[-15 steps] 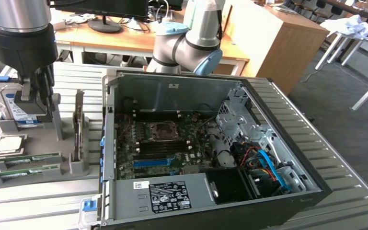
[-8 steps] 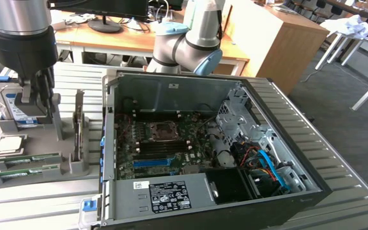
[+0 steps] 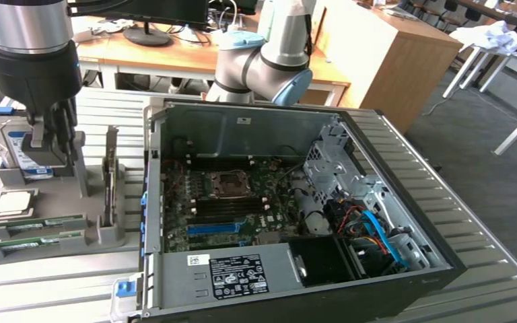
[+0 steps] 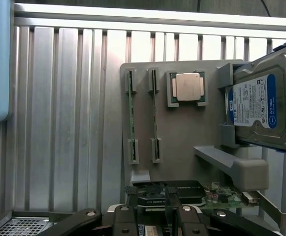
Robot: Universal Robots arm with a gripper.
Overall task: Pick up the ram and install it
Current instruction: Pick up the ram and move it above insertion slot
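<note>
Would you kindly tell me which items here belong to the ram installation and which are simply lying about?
Job in hand:
ram sticks in the grey holder
motherboard in the open computer case
end effector, open

Lying about:
hard drive
processor chip
expansion card
power supply

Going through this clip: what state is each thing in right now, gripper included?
ram sticks: two, on edge in slots of the gray holder, not gripped.
processor: flat in its holder recess.
hard drive: on edge in its holder bracket.
graphics card: on edge in the holder.
computer case: side open, motherboard exposed.
gripper: open, empty, above the graphics card.
</note>
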